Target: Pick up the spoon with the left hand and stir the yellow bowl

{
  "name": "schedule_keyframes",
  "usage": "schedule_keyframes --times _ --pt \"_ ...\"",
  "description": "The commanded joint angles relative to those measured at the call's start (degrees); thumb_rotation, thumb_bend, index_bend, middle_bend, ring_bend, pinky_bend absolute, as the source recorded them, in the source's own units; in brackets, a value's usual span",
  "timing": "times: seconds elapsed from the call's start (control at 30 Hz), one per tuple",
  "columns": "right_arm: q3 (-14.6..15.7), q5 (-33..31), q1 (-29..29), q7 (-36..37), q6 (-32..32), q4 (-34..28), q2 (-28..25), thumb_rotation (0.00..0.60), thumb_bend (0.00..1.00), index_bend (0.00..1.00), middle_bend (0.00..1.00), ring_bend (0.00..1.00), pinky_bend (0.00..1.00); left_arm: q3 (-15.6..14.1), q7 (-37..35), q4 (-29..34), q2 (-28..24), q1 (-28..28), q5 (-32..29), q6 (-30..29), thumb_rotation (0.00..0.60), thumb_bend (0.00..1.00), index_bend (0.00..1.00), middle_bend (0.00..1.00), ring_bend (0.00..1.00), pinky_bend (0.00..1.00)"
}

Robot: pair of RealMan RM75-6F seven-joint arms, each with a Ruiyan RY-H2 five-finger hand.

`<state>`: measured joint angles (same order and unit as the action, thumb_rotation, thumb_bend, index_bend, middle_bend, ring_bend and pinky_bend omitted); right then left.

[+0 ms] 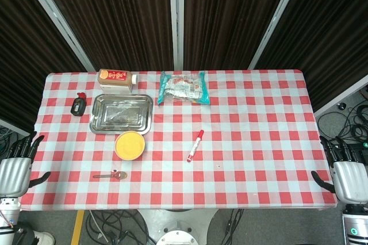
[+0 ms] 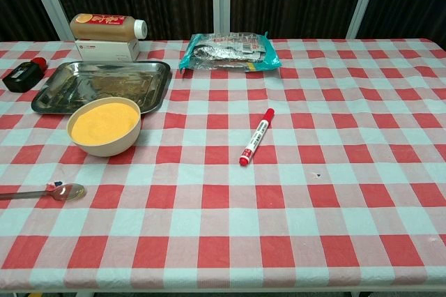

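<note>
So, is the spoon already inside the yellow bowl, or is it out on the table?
Out. The spoon lies flat on the checked cloth, nearer the table's front edge than the yellow bowl and apart from it; neither hand touches it.

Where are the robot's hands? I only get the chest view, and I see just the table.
Observer: The head view shows the left hand beside the near left corner of the table, holding nothing.
Operator: And the other one?
Observer: The right hand sits off the near right corner, also holding nothing.
Operator: My picture cuts the spoon off.
Observer: The whole spoon lies in front of the yellow bowl, handle pointing toward the left hand.
</note>
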<state>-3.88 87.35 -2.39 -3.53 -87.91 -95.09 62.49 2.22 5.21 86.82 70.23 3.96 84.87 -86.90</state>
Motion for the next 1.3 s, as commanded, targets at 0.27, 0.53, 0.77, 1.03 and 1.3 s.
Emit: schedule_keyframes --times 0.27,0.53,0.77,1.03,1.3 --pt "-0.1 0.7 0.4 0.6 -1.2 0.3 -0.1 0.6 0.15 0.08 0.22 0.06 0.13 -0.2 0.1 0.5 -0.3 -0.3 0.0 0.0 0.6 0.0 0.15 0.14 0.12 0.15" --pt "-0.7 0.5 0.3 1.4 -1.7 1.4 0.1 0.6 0.15 0.08 0.22 0.06 0.13 0.2 -2.4 -0.5 -0.4 1.2 0.6 2.0 0.6 0.03 0.3 0.3 0.25 0.36" --pt "-1.1 0.7 -0.1 1.5 -1.7 1.6 -0.1 0.6 0.15 0.08 0.23 0.06 0.13 -0.8 -6.1 -2.9 1.2 6.0 3.3 9.1 0.6 0.14 0.44 0.64 0.64 0.87" --pt "-1.1 -0.2 -0.3 1.6 -0.8 1.6 -0.1 0.6 0.15 0.08 0.23 0.06 0.14 -2.3 -6.9 -3.4 4.5 10.5 4.8 16.3 0.6 0.19 0.51 0.87 0.86 1.0" --pt "-1.2 -0.9 -0.5 2.1 -0.1 2.1 0.0 0.6 0.15 0.08 0.23 0.06 0.14 -3.5 -5.2 -3.3 7.8 12.4 3.4 20.7 0.6 0.19 0.51 0.91 0.9 1.0"
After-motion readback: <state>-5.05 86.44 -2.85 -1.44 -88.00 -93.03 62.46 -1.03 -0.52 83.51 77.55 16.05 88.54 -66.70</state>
